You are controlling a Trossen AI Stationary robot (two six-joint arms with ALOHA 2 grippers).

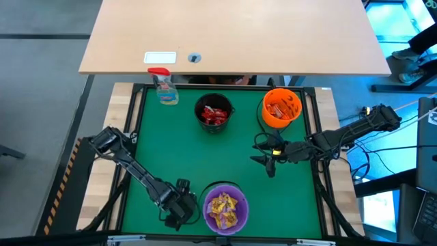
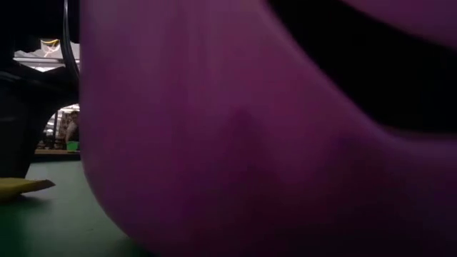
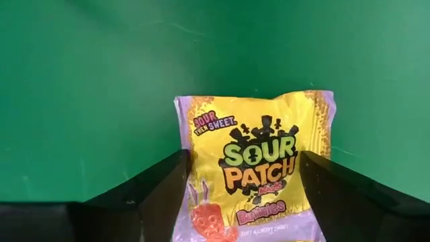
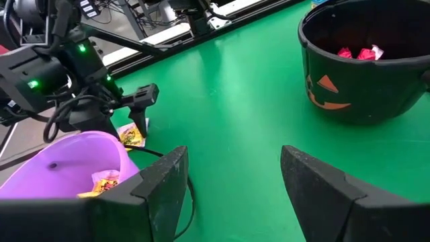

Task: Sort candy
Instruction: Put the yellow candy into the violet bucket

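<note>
Yellow Sour Patch packet (image 3: pixel 259 171) flat on green mat beside purple bowl (image 1: pixel 205 212).

Light falls evenly and bright on the green mat (image 1: pixel 205 157). The purple bowl (image 2: pixel 235 143), very near the low camera, is dim and blurred.

Yellow candy packet (image 3: pixel 259 171) with lilac edges, red and green-orange lettering, on green mat (image 1: pixel 171 147). Purple bowl (image 1: pixel 224 207) has yellow packets; black bowl (image 1: pixel 214 113) red ones, orange bowl (image 1: pixel 282 108) orange ones.
</note>
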